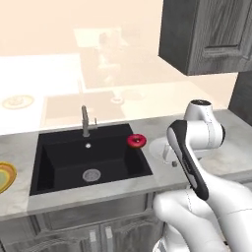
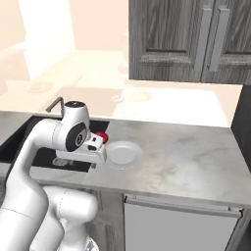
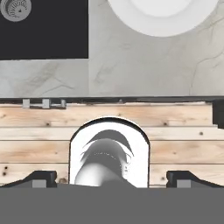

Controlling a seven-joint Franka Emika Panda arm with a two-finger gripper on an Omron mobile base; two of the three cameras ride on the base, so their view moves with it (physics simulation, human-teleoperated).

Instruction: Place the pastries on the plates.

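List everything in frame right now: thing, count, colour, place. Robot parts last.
Doughnut: 1, glossy red-pink icing, on the counter at the sink's right rim.
White plate: 1, pale white-grey, on the counter just right of the sink, beside the doughnut.
Orange-yellow plate: 1, orange-yellow rim with green centre, on the counter left of the sink, cut off by the left base view's edge.
Sink: 1, black basin with a round grey drain, set into the counter.
Tap: 1, grey metal, behind the basin.
Counter: 1, grey marbled.
Wall cabinets: dark grey wood, above the counter.
Gripper: 1, dark finger tips set wide apart, open, holding nothing, over the counter's front edge.
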